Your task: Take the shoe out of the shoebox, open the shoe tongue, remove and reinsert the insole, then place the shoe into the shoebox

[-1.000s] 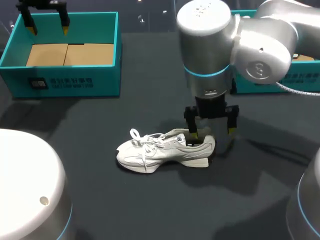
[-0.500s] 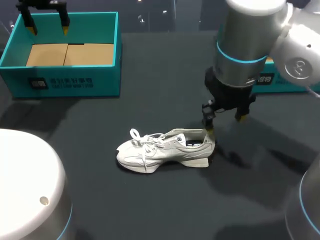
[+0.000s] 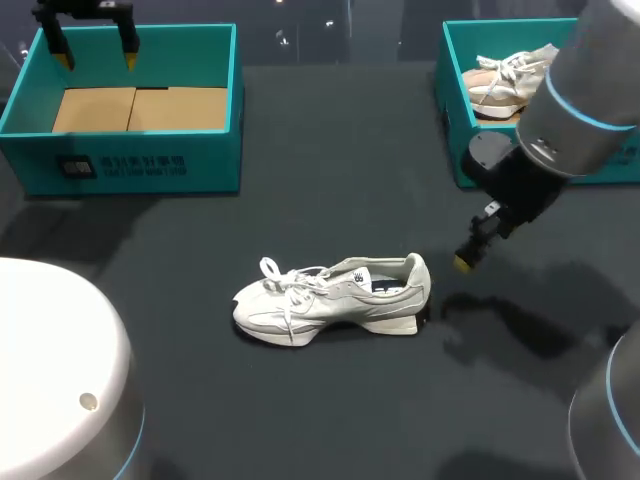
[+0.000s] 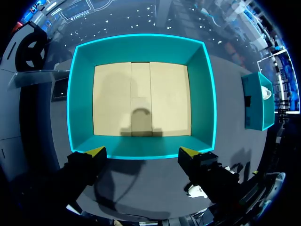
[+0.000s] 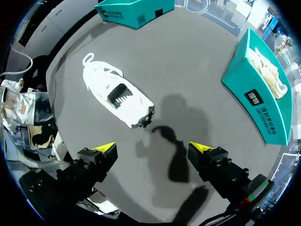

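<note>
Shoe [image 3: 330, 298] rests upright on the desk [image 3: 320, 180]; right fingers [image 5: 104, 149] hang open and empty near its heel, left fingers [image 4: 95, 152] open, empty, over the far-left teal shoebox [image 3: 150, 165].

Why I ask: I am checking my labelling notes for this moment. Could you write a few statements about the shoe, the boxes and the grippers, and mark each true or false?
1. The white shoe lies on the table, outside both boxes. True.
2. The right gripper is shut on the shoe's heel. False: it is open, apart from the shoe, and holds nothing.
3. The left shoebox has a shoe in it. False: only its cardboard floor shows.
4. The right shoebox holds a second shoe. True.
5. The left gripper hangs open above the left shoebox. True.
</note>
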Robot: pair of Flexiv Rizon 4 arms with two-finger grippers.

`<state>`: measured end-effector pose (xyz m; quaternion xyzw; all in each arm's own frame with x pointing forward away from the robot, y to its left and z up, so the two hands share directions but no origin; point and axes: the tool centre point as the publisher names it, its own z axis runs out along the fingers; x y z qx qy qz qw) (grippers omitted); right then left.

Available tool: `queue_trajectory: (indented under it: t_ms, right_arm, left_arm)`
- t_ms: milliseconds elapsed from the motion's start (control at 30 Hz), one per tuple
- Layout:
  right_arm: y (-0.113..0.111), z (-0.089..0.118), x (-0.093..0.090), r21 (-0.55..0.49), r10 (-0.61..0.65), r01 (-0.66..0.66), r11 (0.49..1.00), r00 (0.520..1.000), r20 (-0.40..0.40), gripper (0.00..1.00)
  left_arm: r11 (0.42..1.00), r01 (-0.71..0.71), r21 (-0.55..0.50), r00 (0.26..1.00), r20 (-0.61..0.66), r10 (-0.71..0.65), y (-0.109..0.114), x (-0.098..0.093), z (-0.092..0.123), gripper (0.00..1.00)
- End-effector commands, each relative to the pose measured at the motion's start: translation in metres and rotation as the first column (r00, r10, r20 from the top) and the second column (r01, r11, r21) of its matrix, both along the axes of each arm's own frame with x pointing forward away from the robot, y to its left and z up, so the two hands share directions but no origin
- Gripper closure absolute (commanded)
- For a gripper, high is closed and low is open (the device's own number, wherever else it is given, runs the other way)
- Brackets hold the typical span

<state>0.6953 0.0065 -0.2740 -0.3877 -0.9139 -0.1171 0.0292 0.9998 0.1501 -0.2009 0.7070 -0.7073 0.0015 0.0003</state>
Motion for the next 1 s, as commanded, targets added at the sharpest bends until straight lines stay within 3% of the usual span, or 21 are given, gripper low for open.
queue_trajectory:
  t_ms: [33, 67, 133, 200, 267, 367, 533, 567, 967, 1000]
  right_arm:
    - [-0.013, -0.004, -0.006, 0.545, 0.199, -0.229, 0.807, 0.973, 0.115, 0.00]
    - [-0.013, -0.004, -0.006, 0.545, 0.199, -0.229, 0.807, 0.973, 0.115, 0.00]
    - [-0.017, -0.012, -0.005, 0.627, 0.315, -0.364, 0.689, 0.929, 0.193, 0.00]
    - [-0.022, -0.019, -0.005, 0.648, 0.366, -0.451, 0.614, 0.890, 0.272, 0.00]
    - [-0.025, -0.024, -0.004, 0.657, 0.384, -0.504, 0.560, 0.861, 0.333, 0.00]
    - [-0.026, -0.028, -0.004, 0.643, 0.386, -0.552, 0.531, 0.833, 0.396, 0.00]
    - [-0.030, -0.035, -0.002, 0.594, 0.346, -0.585, 0.552, 0.809, 0.475, 0.00]
    - [-0.032, -0.037, -0.001, 0.584, 0.335, -0.579, 0.569, 0.811, 0.479, 0.00]
    - [-0.032, -0.037, -0.001, 0.584, 0.335, -0.579, 0.569, 0.811, 0.479, 0.00]
    - [-0.034, -0.043, 0.000, 0.539, 0.325, -0.566, 0.624, 0.815, 0.480, 0.00]
  left_arm:
    - [1.000, 0.000, 0.001, 1.000, -0.001, 0.000, 0.000, 0.000, 0.000, 0.00]
    - [1.000, 0.000, 0.001, 1.000, -0.001, 0.000, 0.000, 0.000, 0.000, 0.00]
    - [1.000, 0.000, 0.001, 1.000, -0.001, 0.000, 0.000, 0.000, 0.000, 0.00]
    - [1.000, 0.000, 0.001, 1.000, -0.001, 0.000, 0.000, 0.000, 0.000, 0.00]
    - [1.000, 0.000, 0.001, 1.000, -0.001, 0.000, 0.000, 0.000, 0.000, 0.00]
    - [1.000, 0.000, 0.001, 1.000, -0.001, 0.000, 0.000, 0.000, 0.000, 0.00]
    - [1.000, 0.000, 0.001, 1.000, -0.001, 0.000, 0.000, 0.000, 0.000, 0.00]
    - [1.000, 0.000, 0.001, 1.000, -0.001, 0.000, 0.000, 0.000, 0.000, 0.00]
    - [1.000, 0.000, 0.001, 1.000, -0.001, 0.000, 0.000, 0.000, 0.000, 0.00]
    - [1.000, 0.000, 0.001, 1.000, -0.001, 0.000, 0.000, 0.000, 0.000, 0.00]
